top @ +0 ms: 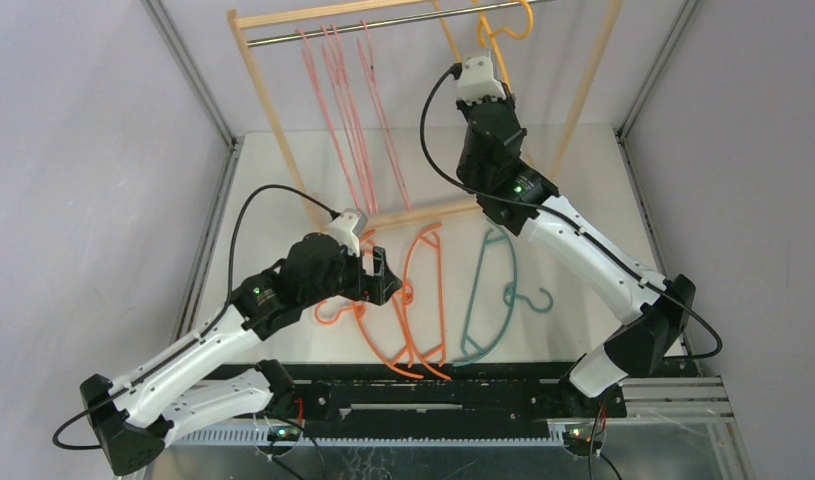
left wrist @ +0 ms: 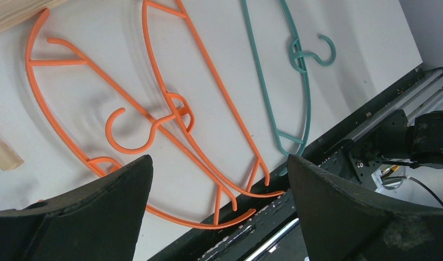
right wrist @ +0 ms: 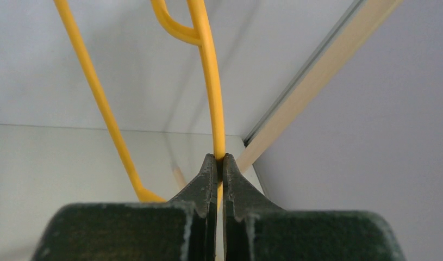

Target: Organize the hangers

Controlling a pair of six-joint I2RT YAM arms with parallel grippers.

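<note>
top view: the right gripper (top: 486, 52), up by the right end of the rack (top: 266, 100), is clamped on the yellow hanger (top: 515, 28). i cannot tell whether its hook is over the rod (top: 383, 25), and letting go too soon would drop it. pink hangers (top: 348, 120) hang further left on that rod. orange hangers (top: 423, 300) and a teal hanger (top: 488, 290) lie on the table (top: 583, 190) before the rack's foot, with the left gripper (top: 378, 280) over the orange ones.

left wrist: the jaws are spread wide and hold nothing. the orange hangers (left wrist: 154, 109) overlap, so a grab could lift both or snag a hook.

right wrist: the jaws pinch the thin yellow wire (right wrist: 211, 70) at their very tips, where it could twist or slip.
</note>
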